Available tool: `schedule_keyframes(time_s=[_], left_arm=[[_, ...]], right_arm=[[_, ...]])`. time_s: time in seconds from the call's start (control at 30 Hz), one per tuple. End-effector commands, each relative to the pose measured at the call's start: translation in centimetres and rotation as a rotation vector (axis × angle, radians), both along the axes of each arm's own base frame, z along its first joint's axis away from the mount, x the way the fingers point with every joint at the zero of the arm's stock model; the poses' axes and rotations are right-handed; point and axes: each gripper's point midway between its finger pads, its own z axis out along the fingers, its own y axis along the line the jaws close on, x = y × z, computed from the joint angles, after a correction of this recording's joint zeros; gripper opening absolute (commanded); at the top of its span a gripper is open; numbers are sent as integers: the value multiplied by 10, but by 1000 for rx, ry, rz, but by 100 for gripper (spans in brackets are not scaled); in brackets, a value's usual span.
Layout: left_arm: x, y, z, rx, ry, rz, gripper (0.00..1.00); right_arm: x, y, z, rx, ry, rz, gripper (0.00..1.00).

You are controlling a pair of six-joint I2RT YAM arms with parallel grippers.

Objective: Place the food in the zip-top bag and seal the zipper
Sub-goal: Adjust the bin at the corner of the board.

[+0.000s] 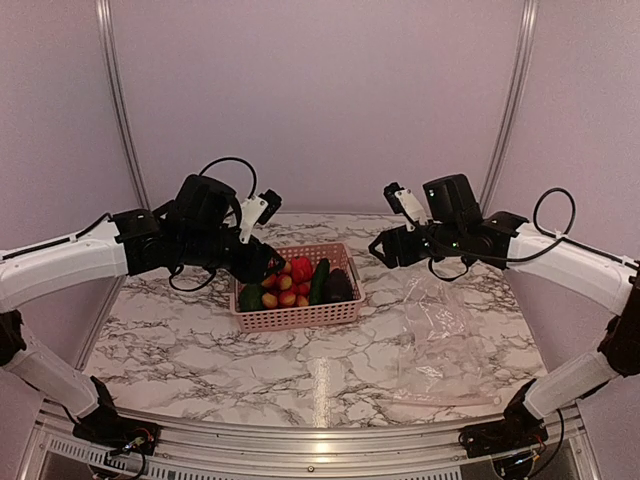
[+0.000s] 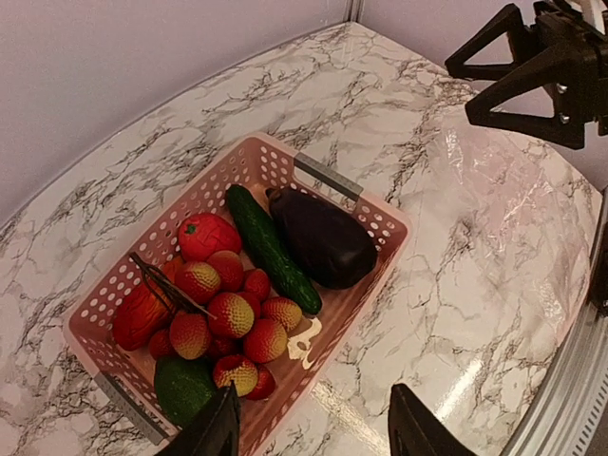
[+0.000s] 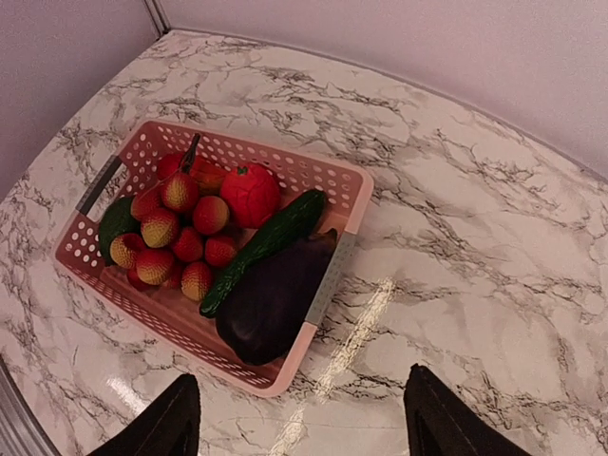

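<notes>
Glare and marble veining made the clear zip-top bag (image 1: 438,335) hard to trace where it lay flat on the table (image 1: 180,340), right of the pink basket (image 1: 300,318) and apart from it. Its zipper (image 1: 445,402) showed only as a faint pale line along the bag's near edge, and whether it was pressed shut could not be told. Each wrist view cut its own fingers off at the bottom border.

The food (image 2: 233,313) all sat in the basket: an eggplant (image 2: 323,237) against a cucumber (image 2: 271,249), a red tomato-like piece (image 2: 207,235), a heap of small red and yellow-red fruits (image 2: 268,339), and a green piece (image 2: 183,385) half buried in one corner.

The left gripper (image 2: 313,432) hung above the basket's left end, fingers spread and empty. The right gripper (image 1: 383,248) hovered in the air to the right of the basket, spread wide, holding nothing. Bare marble ran from the basket's front wall to the metal rail (image 1: 300,440) at the near edge.
</notes>
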Motion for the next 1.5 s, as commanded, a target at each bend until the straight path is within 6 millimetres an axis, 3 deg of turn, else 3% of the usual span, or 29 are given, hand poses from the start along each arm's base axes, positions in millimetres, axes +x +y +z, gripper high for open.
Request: schedule_keyframes(time_s=[0.0,0.33,0.57,0.77,0.97,1.2,1.47], left_arm=[[19,23,-39,189,114,190,54],[108,51,-55,173,215,493,57],[169,50,-81,193,238,398,59],[202,55,-108,172,277,323,56],[213,62,-137,197,303,307,56],[211,58,-167,219,342,276,51],[203,70,-160,271,304,268,32]], right_arm=[[-19,18,10,34,21,132,70],[-30,19,7,35,84,154,69],[-36,24,6,84,120,166,68],[-35,30,1,72,162,189,68],[-40,28,-3,58,186,194,67],[-33,30,-1,8,178,208,67],[-30,33,-4,4,190,213,67]])
